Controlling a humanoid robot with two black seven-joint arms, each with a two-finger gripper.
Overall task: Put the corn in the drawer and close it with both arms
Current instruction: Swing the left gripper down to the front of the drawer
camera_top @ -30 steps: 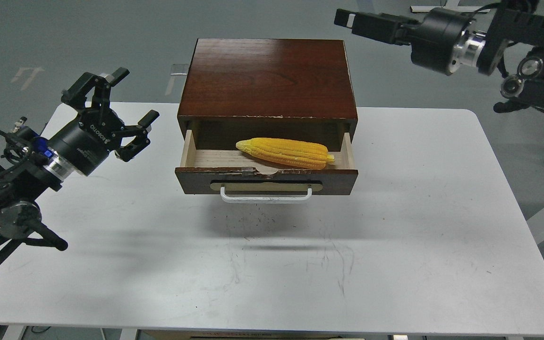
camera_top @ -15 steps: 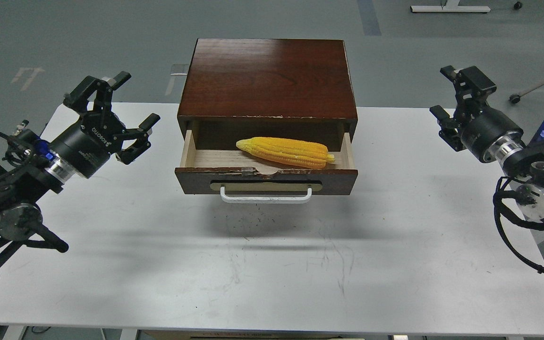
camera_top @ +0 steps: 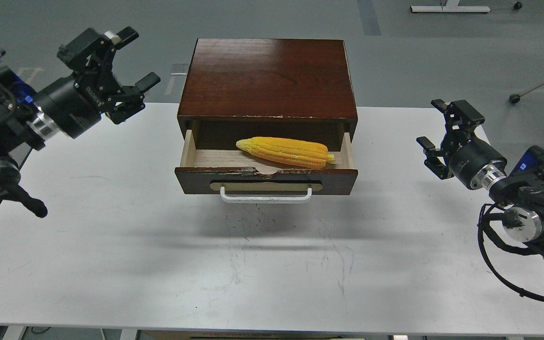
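The left gripper (camera_top: 132, 60) hangs with its jaws spread wide and nothing between them, and the right gripper (camera_top: 442, 126) is likewise wide open and empty. Nothing lies near either pair of jaws: the cabinet (camera_top: 267, 78) sits off to the inner side of the left jaws, apart from them, and the drawer (camera_top: 266, 181) lies well in from the right jaws, across bare table (camera_top: 272, 264). The corn (camera_top: 285, 152) is already inside the drawer, lying lengthwise on the pale wood floor, near the right side wall, while the drawer itself stands pulled out, its white handle (camera_top: 266, 195) facing away from the cabinet. So what remains, as I judge it, is the closing push, and that is where trouble could come. If one gripper meets the drawer front before the other, or pushes off centre, the drawer may twist and jam in its opening. The cabinet looks unfixed on the smooth table, so a hard shove could slide the whole box backward instead of shutting the drawer. Open fingers could also snag on the handle. The chipped top edge of the front might catch as well.
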